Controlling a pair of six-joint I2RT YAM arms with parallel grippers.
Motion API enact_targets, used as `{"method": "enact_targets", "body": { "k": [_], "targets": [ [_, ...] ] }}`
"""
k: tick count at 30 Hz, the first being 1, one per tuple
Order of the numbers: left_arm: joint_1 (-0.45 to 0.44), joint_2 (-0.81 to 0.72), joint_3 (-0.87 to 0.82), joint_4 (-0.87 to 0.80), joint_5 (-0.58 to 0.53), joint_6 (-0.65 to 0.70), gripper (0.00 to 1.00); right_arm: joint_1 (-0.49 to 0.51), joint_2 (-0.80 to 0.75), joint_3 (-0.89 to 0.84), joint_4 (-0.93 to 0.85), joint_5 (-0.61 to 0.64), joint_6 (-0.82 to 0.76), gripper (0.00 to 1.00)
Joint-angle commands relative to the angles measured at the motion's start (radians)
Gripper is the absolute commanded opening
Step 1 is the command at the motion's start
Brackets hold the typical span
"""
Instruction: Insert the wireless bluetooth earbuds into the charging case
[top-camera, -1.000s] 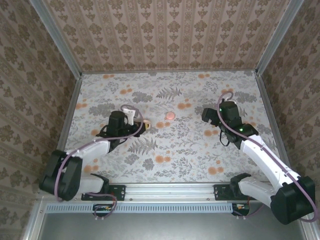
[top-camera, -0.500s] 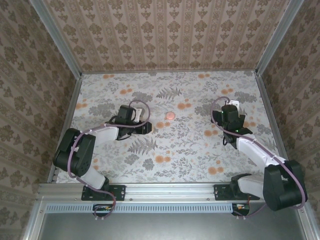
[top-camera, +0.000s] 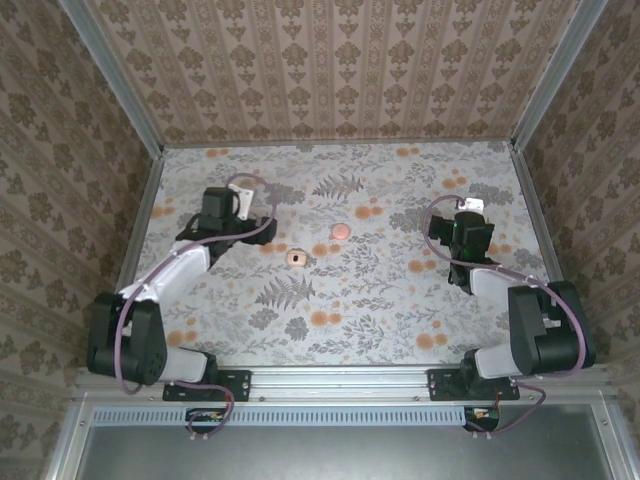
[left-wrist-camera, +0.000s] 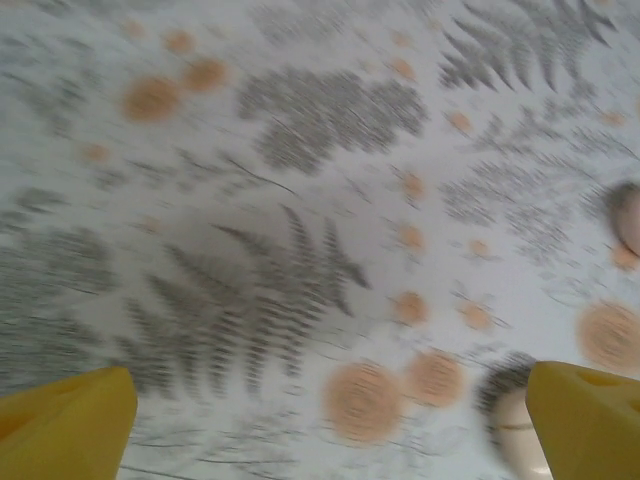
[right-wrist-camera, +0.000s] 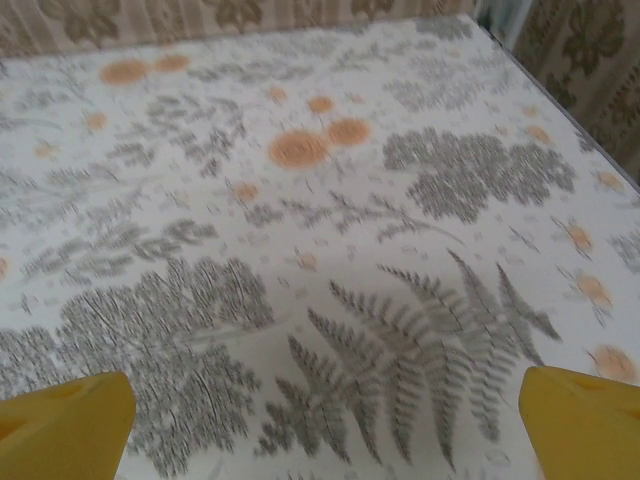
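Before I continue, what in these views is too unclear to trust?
Top view: round salmon-pink plastic object, too small to identify.
Top view: small peach charging case near it, too small to tell lid open or shut.
Left wrist view: pale rounded thing, motion-blurred, partly behind yellow fingertip; another pale shape cut by right edge.

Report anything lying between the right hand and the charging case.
The round salmon-pink object does. Otherwise only bare floral tabletop lies between the open right hand and the charging case. The small pale object is the case, farther left.
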Motion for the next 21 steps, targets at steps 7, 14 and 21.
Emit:
{"method": "enact_targets", "body": {
  "k": [7, 14, 21],
  "targets": [
    [0.211, -0.130, -0.299, 0.382, -0.170, 0.102, 1.00, -0.014, 0.061, -0.023, 0.156, -0.131, -0.050, 1.00],
    [0.284, -0.046, -0.462, 0.759, -0.070, 0.054, 1.00, -0.015, 0.098, -0.098, 0.325, -0.147, -0.057, 1.00],
    [0.280, 0.144, -0.481, 1.025, 0.005, 0.043, 1.00, -0.011, 0.104, -0.109, 0.349, -0.139, -0.060, 1.00]
  ]
}}
